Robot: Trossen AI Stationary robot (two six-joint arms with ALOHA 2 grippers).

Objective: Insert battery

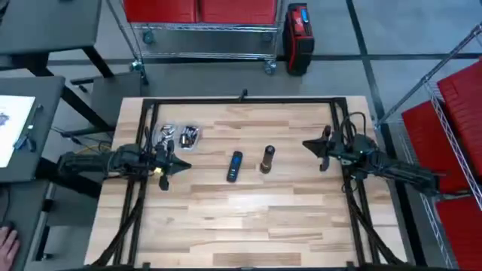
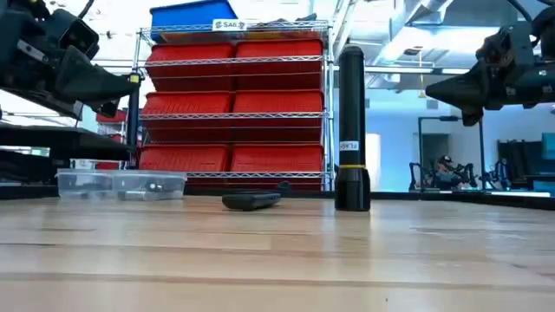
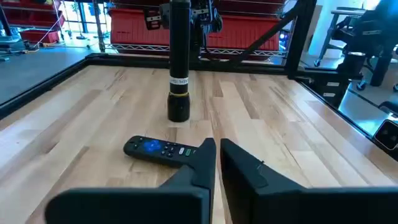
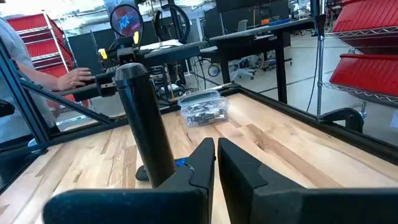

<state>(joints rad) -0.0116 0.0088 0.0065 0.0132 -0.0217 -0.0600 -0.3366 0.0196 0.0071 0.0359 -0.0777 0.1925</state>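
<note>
While both arms hover above the table, the tall black cylindrical flashlight [image 1: 267, 159] stands upright, long axis vertical, well apart from the right gripper [image 1: 322, 148]. The flat black remote control [image 1: 235, 165] lies lengthwise ahead of the left gripper [image 1: 167, 166]. Both grippers' fingers are nearly closed, empty.

Two dark, near-black arms of slim jointed segments, black cables looping at the right arm's wrist. Left pincer [image 1: 164, 167]: matte black wedge fingers [image 3: 199, 165] tapering to points. Right pincer [image 1: 322, 148]: same matte black angular fingers [image 4: 200, 163].
</note>
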